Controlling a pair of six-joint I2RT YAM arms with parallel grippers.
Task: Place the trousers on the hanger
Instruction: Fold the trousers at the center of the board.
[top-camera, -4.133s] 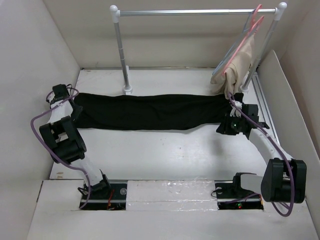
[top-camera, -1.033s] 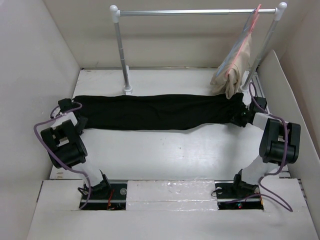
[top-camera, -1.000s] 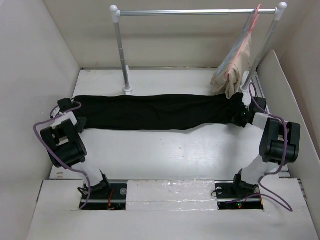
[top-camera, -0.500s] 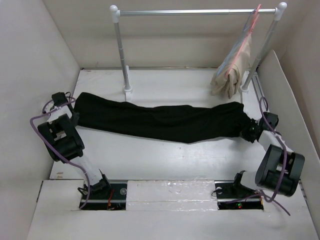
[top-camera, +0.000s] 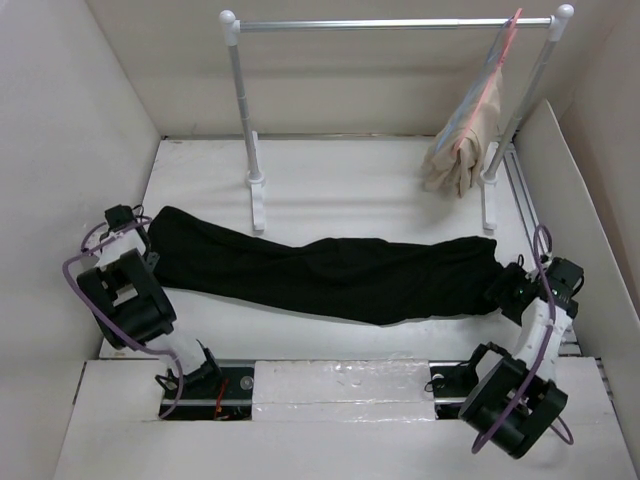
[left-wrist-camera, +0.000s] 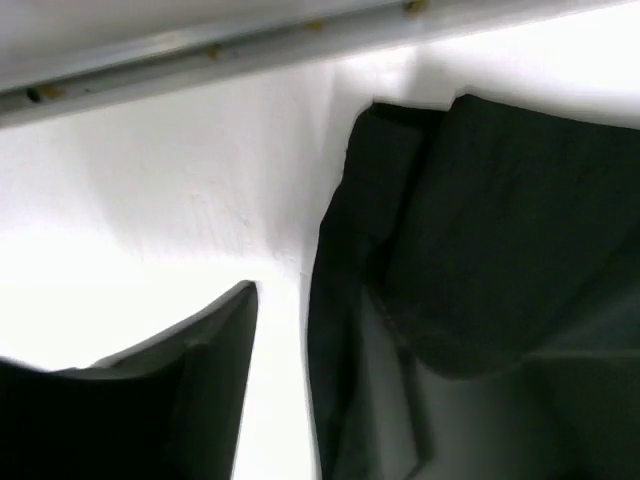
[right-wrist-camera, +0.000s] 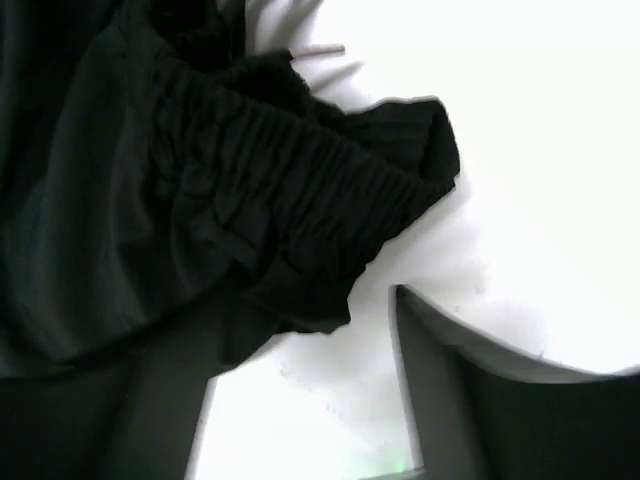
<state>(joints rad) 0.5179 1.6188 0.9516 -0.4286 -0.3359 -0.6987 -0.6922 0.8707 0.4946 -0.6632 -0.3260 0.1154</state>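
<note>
The black trousers (top-camera: 330, 272) lie flat across the table, slanting from far left to nearer right. My left gripper (top-camera: 148, 243) is at their left end. In the left wrist view it (left-wrist-camera: 320, 320) is open: bare table shows between one finger (left-wrist-camera: 200, 380) and the cloth's edge (left-wrist-camera: 470, 220). My right gripper (top-camera: 503, 287) is at the right end. In the right wrist view it (right-wrist-camera: 305, 340) is open too, with the gathered waistband (right-wrist-camera: 300, 190) lying under one finger. The hanger (top-camera: 474, 95) shows only as a thin pale-blue strip on the rail, far right.
A metal clothes rail (top-camera: 390, 22) on two posts stands at the back, its left foot (top-camera: 259, 205) just behind the trousers. A beige garment (top-camera: 462, 140) on a pink hanger (top-camera: 512, 28) hangs at its right end. White walls (top-camera: 60, 150) close both sides.
Both arms drew back toward the near edge and dragged the trousers nearer, the right end most. Both grippers, shut on the cloth ends before, now stand open.
</note>
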